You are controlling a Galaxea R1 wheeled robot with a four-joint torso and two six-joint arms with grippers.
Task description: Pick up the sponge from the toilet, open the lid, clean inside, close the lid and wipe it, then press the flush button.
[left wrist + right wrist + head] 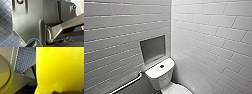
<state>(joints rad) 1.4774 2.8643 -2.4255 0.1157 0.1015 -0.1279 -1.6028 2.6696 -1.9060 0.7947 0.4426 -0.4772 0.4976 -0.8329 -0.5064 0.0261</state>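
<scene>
The toilet (pixel 160 75) in the head view is cut off by the picture's lower edge: the tank shows whole, but only the rear part of the lid (pixel 180 89) appears, and the bowl under it is hidden. The flush button (pixel 162 66) is a dark dot, too small for any detail. A grab rail (pixel 127 83) on the left wall runs out at the lower edge. In the right wrist view the sponge (pixel 60 69) is so near the camera that the edges cut it, and a dark shape (pixel 62 92) against it is too blurred to name. A curved rim (pixel 6 78) beside it is cut off too. In the left wrist view the robot's dark plate (pixel 31 22) hides most of the tiled floor (pixel 5 25).
</scene>
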